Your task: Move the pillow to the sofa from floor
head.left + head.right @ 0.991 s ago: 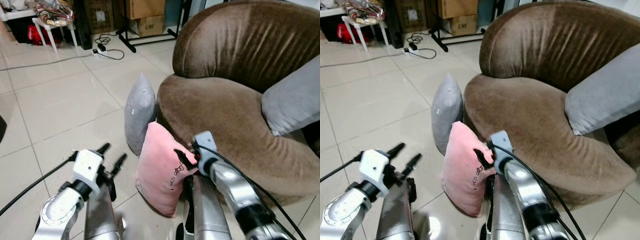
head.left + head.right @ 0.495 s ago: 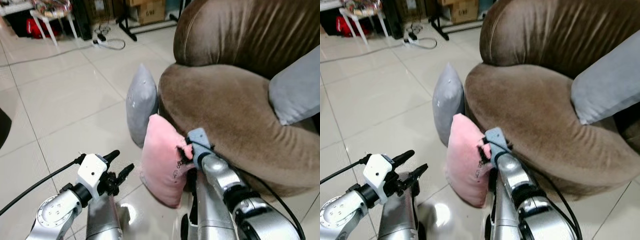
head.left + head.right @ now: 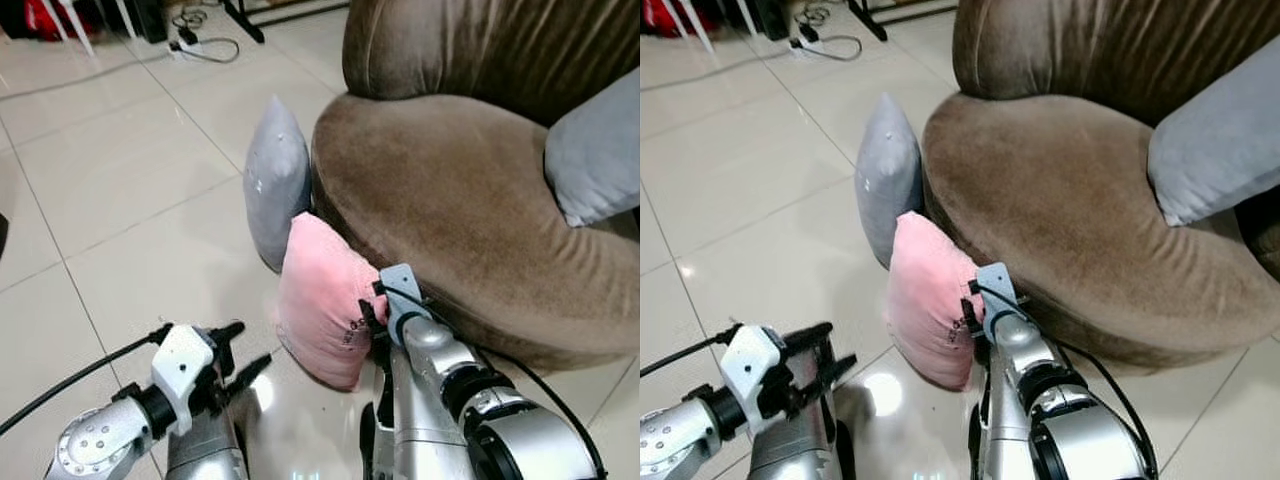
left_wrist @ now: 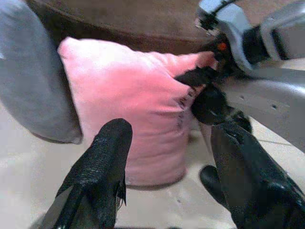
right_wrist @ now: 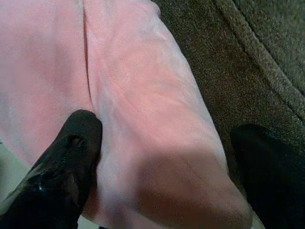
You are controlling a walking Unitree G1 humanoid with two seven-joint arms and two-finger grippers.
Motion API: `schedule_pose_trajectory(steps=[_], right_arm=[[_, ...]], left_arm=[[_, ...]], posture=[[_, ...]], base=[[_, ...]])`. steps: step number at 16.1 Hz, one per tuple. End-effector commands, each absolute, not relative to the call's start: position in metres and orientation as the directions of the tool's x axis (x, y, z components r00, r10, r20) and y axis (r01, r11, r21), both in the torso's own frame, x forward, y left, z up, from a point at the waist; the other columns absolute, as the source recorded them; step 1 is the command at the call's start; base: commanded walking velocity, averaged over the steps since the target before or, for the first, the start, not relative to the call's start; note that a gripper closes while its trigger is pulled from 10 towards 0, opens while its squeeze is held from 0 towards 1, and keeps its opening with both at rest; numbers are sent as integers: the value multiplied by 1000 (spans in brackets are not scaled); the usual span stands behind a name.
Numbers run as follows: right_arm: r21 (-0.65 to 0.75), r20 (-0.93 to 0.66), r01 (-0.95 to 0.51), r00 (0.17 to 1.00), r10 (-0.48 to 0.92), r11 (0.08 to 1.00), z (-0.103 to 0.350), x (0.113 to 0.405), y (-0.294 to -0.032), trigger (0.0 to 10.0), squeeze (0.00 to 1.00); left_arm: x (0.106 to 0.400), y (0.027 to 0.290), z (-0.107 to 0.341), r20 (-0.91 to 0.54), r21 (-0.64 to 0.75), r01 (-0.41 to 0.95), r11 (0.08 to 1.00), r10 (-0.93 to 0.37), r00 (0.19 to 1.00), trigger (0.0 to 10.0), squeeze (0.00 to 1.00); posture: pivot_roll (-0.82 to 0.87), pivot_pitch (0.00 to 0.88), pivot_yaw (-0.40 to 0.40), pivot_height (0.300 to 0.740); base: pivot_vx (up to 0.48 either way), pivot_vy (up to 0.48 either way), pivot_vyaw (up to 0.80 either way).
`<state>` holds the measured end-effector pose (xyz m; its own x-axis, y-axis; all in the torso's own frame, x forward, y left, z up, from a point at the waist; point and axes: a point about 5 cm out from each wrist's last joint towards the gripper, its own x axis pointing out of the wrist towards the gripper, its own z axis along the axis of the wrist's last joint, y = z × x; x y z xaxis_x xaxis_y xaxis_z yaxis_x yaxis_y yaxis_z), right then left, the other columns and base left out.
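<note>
Right gripper [image 5: 162, 157] now pushed further over pink pillow [image 3: 325, 300], fingers apart astride its edge. Pillow unmoved, upright on floor [image 3: 120, 200] against sofa [image 3: 450, 210], beside grey pillow [image 3: 274, 180]. Left gripper [image 3: 240, 355] open, lower than before, near pillow.

pink pillow [image 3: 325, 295], grey cushion [image 3: 275, 180], brown sofa [image 3: 450, 190]

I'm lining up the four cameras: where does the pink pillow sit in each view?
Left eye view: pink pillow low centre, on the floor against the brown sofa.
Right eye view: low centre-left, beside the grey pillow.
Left wrist view: centre, beyond the open left end effector.
Right wrist view: across the picture, between the right end effector's fingers.
Shared landmark: the brown sofa.
</note>
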<state>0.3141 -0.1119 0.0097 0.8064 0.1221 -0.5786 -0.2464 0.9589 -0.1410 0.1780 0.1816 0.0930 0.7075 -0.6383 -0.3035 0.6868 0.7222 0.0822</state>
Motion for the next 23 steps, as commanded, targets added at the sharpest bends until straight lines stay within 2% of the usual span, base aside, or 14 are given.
schedule_pose_trajectory(steps=[1,2,3,8,16,20,23], right_arm=[[-123,-609,-246,784,123,961,3,309,-112,745,0],[-123,-609,-246,784,123,961,3,309,-112,745,0],[-119,-608,-246,784,125,962,3,309,-111,0,0],[-114,-610,-298,774,170,948,0,304,-105,0,0],[-48,-587,-316,777,229,948,0,302,-98,0,0],[-13,-589,-316,769,248,949,-3,299,-96,0,0],[41,-577,-366,751,321,930,-5,296,-91,0,0]], left_arm=[[170,178,91,-326,44,713,700,-665,672,10000,90],[170,178,91,-326,44,713,700,-665,672,10000,90],[169,177,91,-333,37,716,697,-667,667,10000,98],[165,175,90,-351,22,723,690,-672,652,10000,94],[167,172,86,-345,37,700,713,-649,678,10000,94],[172,172,80,-338,48,680,732,-629,700,10000,90],[174,169,72,-337,45,672,739,-622,707,10000,86]], posture=[[39,231,-42,461],[39,231,-42,461],[39,231,-41,461],[41,208,-44,461],[47,144,-52,461],[35,90,-56,461],[23,22,-57,461]], base=[[0,0,0],[0,0,0],[0,0,0],[0,0,0],[0,0,0],[0,0,0],[0,0,0]])
